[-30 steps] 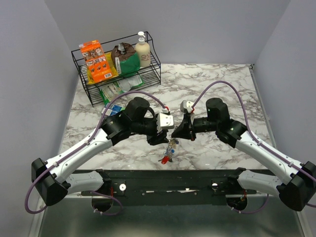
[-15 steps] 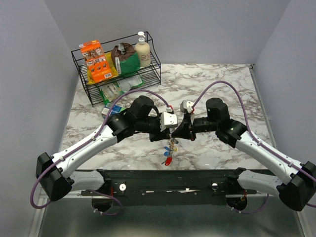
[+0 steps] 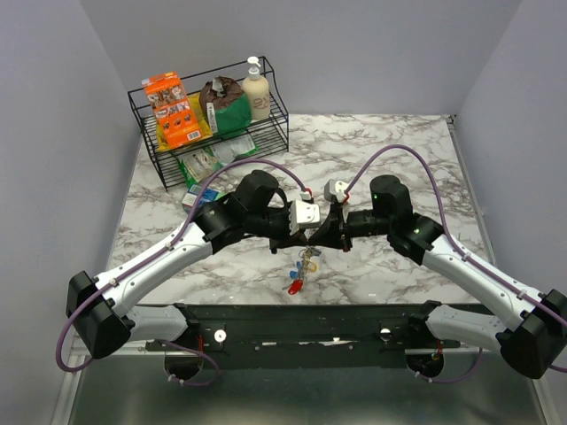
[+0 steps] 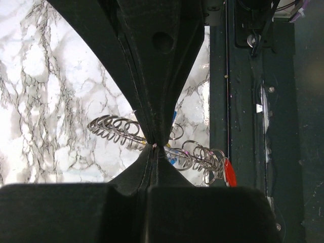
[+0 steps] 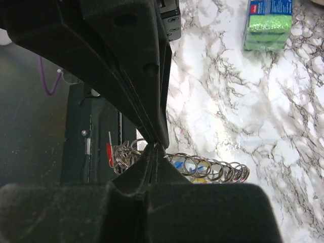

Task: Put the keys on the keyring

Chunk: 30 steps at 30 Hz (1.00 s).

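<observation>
Keyring (image 3: 307, 258), a long coil of thin silver loops, hangs in the air above the near edge of the marble bench (image 3: 381, 150), about midway along that edge and between the two arms. Both pincers meet on it from opposite sides.

Left gripper (image 4: 154, 145): fingers pressed together, clamped on a strand of the keyring, which runs across the left wrist view from the upper left down to the lower right.

Right gripper (image 5: 157, 146): fingers likewise together, clamped on the keyring close to the left gripper's hold. In the right wrist view the coil stretches to either side of the fingertips.

Keys: a red key (image 3: 297, 285) dangles at the low end of the coil, clear of both grippers. A blue key (image 5: 195, 163) lies among the loops, partly hidden by them. How each key is attached to the loops cannot be made out.

A black frame (image 3: 301, 323) runs along the bench's near edge beneath the hanging keys. A wire basket (image 3: 282, 124) occupies the far left corner, holding an orange box (image 3: 173, 111), a green bag (image 3: 226, 106) and a pump bottle (image 3: 256, 93). A green sponge pack (image 5: 268, 23) lies on the bench near its left edge, beside the left arm.
</observation>
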Available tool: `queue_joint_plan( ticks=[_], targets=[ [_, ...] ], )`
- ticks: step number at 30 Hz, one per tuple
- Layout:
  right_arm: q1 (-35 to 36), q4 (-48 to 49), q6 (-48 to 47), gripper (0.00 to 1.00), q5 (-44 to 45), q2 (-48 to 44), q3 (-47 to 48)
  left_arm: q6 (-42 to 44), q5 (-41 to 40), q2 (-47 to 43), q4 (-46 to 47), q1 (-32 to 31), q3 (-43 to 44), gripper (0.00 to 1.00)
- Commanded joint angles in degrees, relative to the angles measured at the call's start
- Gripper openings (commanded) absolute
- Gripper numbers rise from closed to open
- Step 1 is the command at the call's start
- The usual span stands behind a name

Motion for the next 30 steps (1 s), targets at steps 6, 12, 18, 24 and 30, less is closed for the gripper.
queue_joint_plan(
  ticks=[6, 12, 18, 24, 30],
  targets=[
    [0.2, 2.5, 0.6, 0.04, 0.0, -1.3, 0.8, -0.4, 0.8, -0.8, 2.2, 0.0, 0.0, 0.0],
    [0.2, 4.1, 1.6, 0.37, 3.8, -3.7, -0.3, -2.2, 0.9, -2.6, 6.6, 0.0, -2.5, 0.0],
    [0.1, 5.6, 3.7, 0.5, 6.4, -6.5, -0.9, -5.8, 0.7, -6.1, 14.9, 0.0, -6.7, 0.0],
    [0.1, 7.0, 5.8, 0.64, 12.4, -8.4, -1.7, -9.8, -0.4, -11.1, 26.4, 0.0, -13.3, 0.0],
    [0.1, 9.4, 7.3, 0.74, 15.1, -10.8, -3.0, -14.5, -2.5, -15.6, 39.2, 0.0, -20.3, 0.0]
  ],
)
